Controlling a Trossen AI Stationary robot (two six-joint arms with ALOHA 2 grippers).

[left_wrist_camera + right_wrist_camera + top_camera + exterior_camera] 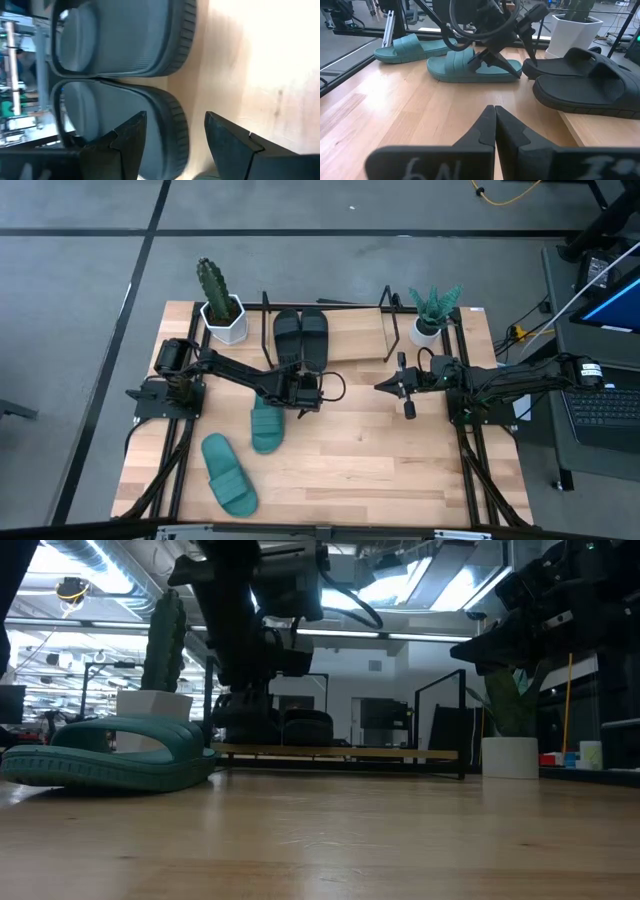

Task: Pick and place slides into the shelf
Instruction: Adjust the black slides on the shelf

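The shelf (360, 330) at twelve o'clock on the tabletop (380, 460) already holds both black slides (300, 335), so half my job looks done. Two teal slides remain: one (228, 473) at seven o'clock, one (266, 426) just under my left fingers (305, 393), partly spread and holding nothing; my right fingers (385, 386) wait at three o'clock, pressed together, empty.

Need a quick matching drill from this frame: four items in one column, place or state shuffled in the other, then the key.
Items
1. black slides
2. teal slide lying alone
3. left gripper
4. right gripper

Place or state
A. fingers shut, nothing held, hovering mid-table
B. fingers open, over the near end of the shelf, beside the second teal slide
C. side by side on the shelf board
D. on the table's front left part, away from both arms

Pairs: 1-C, 2-D, 3-B, 4-A
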